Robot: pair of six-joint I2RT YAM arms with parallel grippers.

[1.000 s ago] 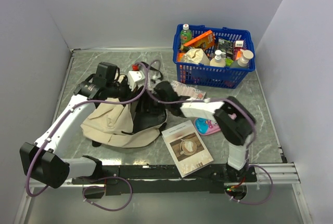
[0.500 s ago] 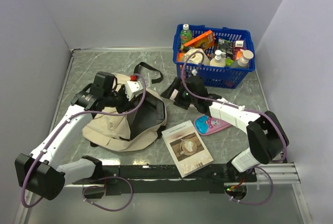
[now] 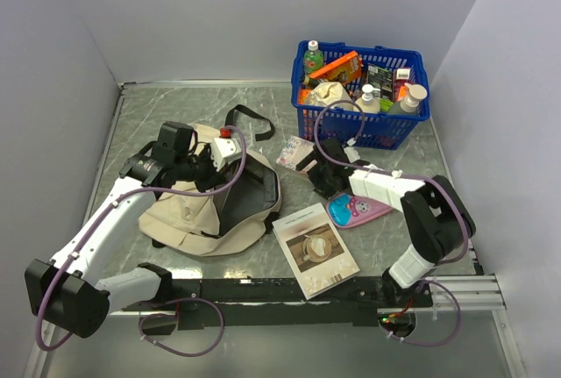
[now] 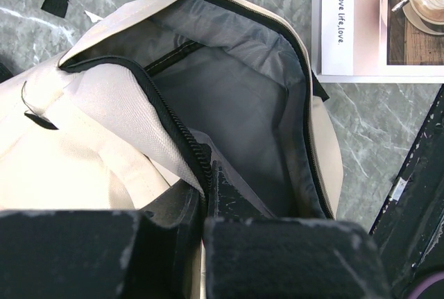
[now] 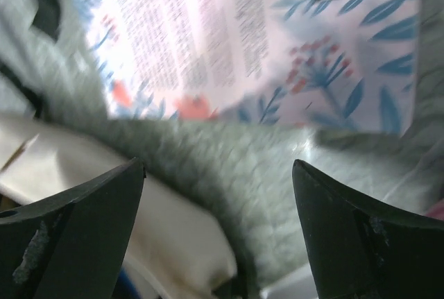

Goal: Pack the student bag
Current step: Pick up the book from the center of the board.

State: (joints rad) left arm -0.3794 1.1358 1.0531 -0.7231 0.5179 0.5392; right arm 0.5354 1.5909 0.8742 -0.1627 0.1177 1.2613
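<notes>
The student bag (image 3: 197, 207) is laid on the counter (image 3: 175, 106) left of centre in the top view, its zipped mouth gaping so that grey lining is shown. A strip of its rim is pinched between the closed fingers of the left hand (image 4: 205, 191). The blue basket (image 3: 351, 131) at the upper right is filled with bottles and bright packets, while the right hand (image 5: 218, 174) is spread wide with nothing gripped, poised over a floral packet (image 5: 277, 35) between bag and basket, near a pink pencil case (image 3: 355, 211) and a book (image 3: 314, 249).
</notes>
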